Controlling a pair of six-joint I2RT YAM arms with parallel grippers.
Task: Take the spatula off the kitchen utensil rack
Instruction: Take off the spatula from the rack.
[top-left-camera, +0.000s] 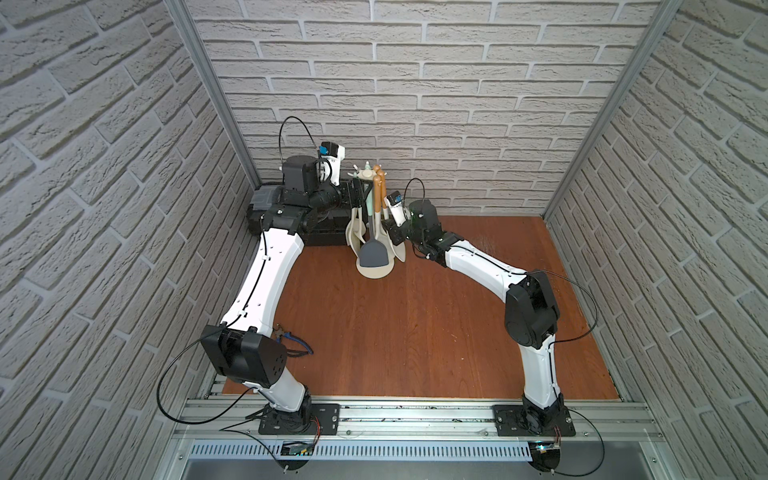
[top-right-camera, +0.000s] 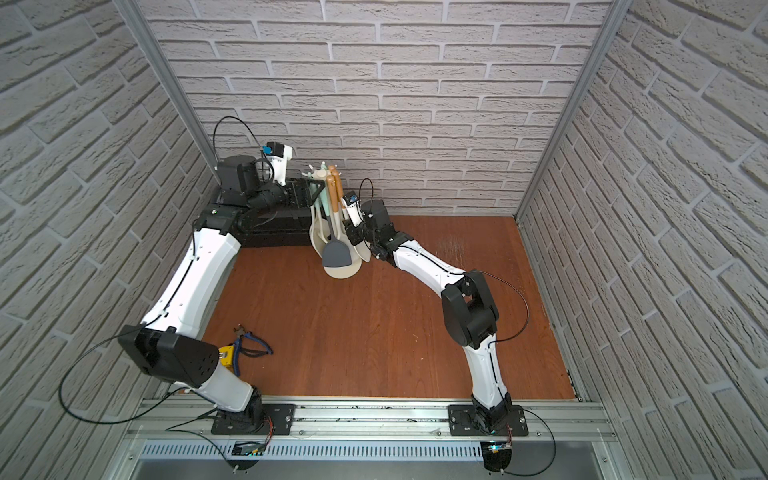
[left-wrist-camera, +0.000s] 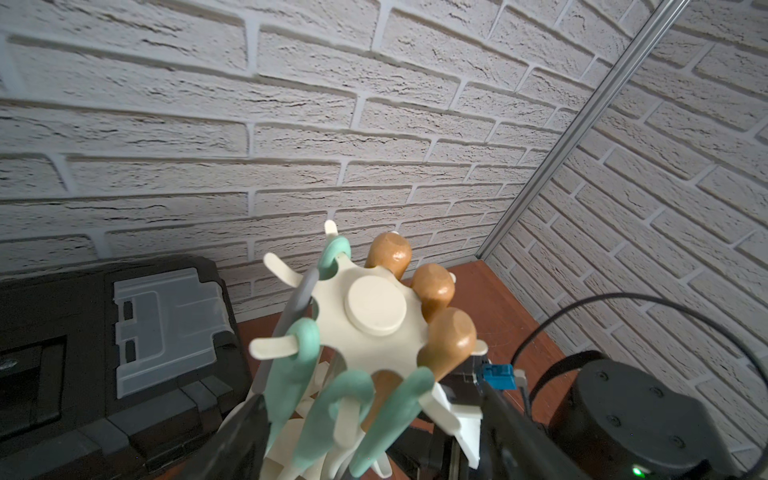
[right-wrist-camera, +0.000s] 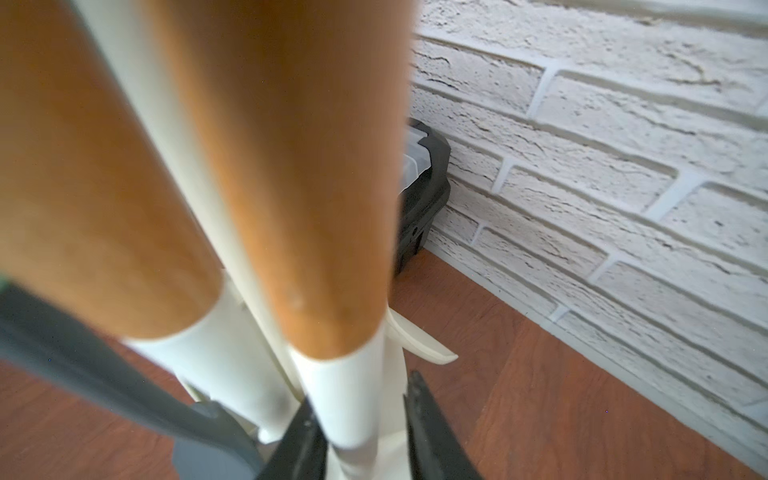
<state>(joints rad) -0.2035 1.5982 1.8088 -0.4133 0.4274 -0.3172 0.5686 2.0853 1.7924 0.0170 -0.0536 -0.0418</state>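
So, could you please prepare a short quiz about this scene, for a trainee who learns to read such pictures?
1. True or false: the kitchen utensil rack stands on top of the black toolbox.
2. The flat head of the utensil hanging at the front of the rack is: A grey, B red, C yellow.
3. Which gripper has its fingers on either side of the white neck of a wooden-handled utensil?

Key:
1. False: it stands on the table, beside the toolbox.
2. A.
3. The right gripper.
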